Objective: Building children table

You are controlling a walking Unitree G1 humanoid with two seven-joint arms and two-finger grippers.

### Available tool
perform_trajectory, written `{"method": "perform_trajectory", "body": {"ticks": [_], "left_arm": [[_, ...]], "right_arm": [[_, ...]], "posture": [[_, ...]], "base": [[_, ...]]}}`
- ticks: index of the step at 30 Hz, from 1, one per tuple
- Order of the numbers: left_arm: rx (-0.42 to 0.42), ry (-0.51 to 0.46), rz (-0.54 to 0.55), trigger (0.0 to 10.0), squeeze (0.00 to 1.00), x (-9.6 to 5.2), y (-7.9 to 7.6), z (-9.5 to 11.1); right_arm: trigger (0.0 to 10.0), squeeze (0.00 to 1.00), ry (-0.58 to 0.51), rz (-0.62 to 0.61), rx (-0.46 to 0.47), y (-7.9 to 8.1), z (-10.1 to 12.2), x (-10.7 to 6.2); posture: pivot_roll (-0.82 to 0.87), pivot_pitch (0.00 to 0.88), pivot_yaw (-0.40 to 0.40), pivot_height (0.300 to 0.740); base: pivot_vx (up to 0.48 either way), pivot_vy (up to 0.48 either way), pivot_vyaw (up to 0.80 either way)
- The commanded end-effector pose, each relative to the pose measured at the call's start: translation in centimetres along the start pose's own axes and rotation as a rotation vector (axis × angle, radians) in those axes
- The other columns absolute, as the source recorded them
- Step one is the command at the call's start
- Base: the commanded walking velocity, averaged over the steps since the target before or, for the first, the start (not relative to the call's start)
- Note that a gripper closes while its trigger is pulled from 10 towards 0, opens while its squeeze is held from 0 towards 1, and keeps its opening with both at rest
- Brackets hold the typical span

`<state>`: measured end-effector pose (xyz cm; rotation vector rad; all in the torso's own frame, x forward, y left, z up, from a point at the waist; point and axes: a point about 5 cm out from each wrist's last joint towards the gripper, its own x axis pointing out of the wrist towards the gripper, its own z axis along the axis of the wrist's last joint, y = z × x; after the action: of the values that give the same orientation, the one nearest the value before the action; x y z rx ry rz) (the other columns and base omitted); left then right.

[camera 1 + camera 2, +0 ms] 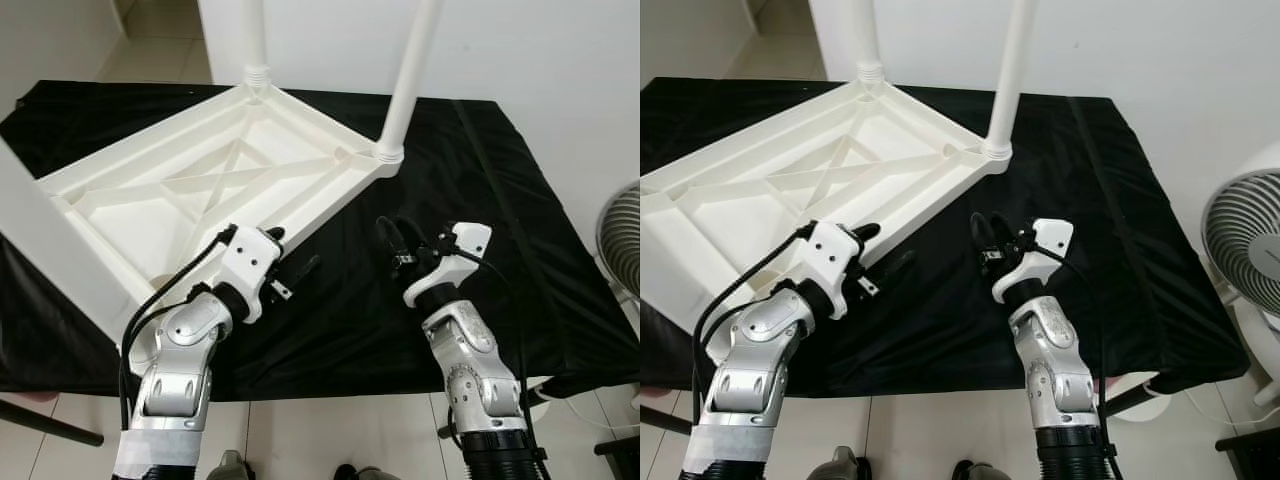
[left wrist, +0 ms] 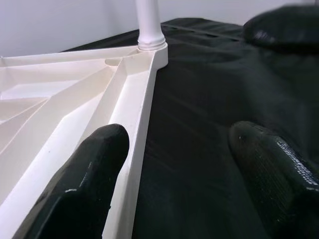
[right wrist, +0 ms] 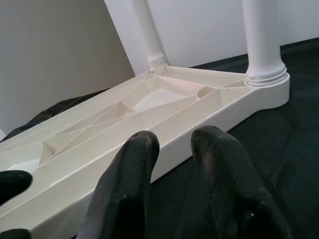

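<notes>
A white plastic children's table top lies upside down on a bench covered with black cloth, its ribbed underside facing up. Its long axis runs diagonally, from the robot's near left to the far centre. Two white legs stand upright in the far corner sockets: one leg at the far corner and another leg at the right-hand corner.

The left claw hangs over the near edge of the table top, its fingers apart, one over the rim and one over the cloth. The right claw hovers above the cloth just right of that edge, its fingers slightly apart and holding nothing. A fan stands beside the bench on the right.
</notes>
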<state>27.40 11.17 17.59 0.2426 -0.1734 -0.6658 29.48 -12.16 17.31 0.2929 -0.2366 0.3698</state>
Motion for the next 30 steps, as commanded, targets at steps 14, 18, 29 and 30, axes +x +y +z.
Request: {"method": "perform_trajectory", "body": {"ticks": [14,18,29,30], "left_arm": [[-0.132,-0.005,-0.074,10.0,0.0,-5.6,-2.9,0.4],[-0.185,-0.008,-0.085,10.0,0.0,-7.2,-2.9,0.8],[-0.306,0.046,-0.222,10.0,0.0,-11.3,-2.4,1.7],[-0.306,0.046,-0.222,10.0,0.0,-11.3,-2.4,1.7]], "right_arm": [[10.0,0.0,0.078,0.115,-0.1,0.2,-1.7,2.0],[10.0,0.0,0.081,0.128,-0.107,0.2,-1.9,2.2],[10.0,0.0,0.085,0.151,-0.121,-0.2,-2.3,3.0],[10.0,0.0,0.085,0.151,-0.121,-0.2,-2.3,3.0]], "posture": [[0.26,0.114,-0.087,0.74],[0.27,0.118,-0.091,0.74],[0.33,0.131,-0.099,0.74],[0.33,0.131,-0.099,0.74]], "base": [[0.0,0.0,0.0],[0.0,0.0,0.0],[0.0,0.0,0.0],[0.0,0.0,0.0]]}}
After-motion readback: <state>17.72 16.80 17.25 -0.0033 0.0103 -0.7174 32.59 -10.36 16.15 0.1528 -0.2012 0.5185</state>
